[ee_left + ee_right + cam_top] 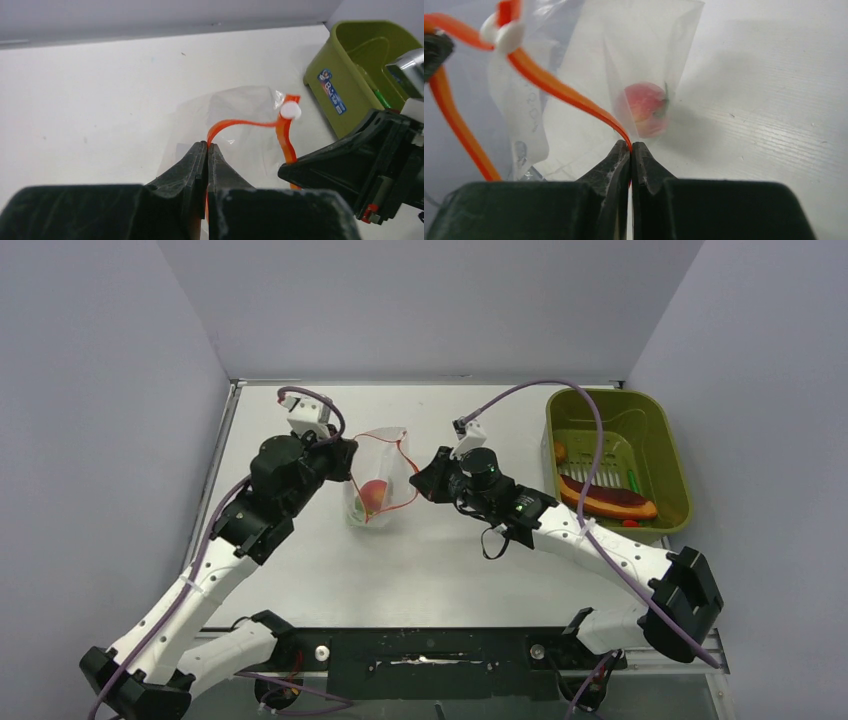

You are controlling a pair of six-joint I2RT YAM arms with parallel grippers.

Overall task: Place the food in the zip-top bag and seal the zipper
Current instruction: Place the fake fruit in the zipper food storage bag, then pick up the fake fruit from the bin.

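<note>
The clear zip-top bag [380, 480] stands in the middle of the table with its mouth pulled open. A pink-red ball fruit [373, 495] lies inside it, also seen through the plastic in the right wrist view [645, 107]. My left gripper [350, 460] is shut on the red-orange zipper [245, 122] at the bag's left edge [207, 144]. My right gripper [418, 483] is shut on the zipper [564, 92] at the right edge [630, 144]. A white slider [290, 110] sits on the strip. More food, a brown-red steak slab [605, 498], lies in the tub.
An olive-green tub [640, 393] stands at the back right, holding the slab, an orange bit [560, 452] and a small green piece [632, 480]. A purple cable arcs over the tub. Grey walls close in the table on three sides.
</note>
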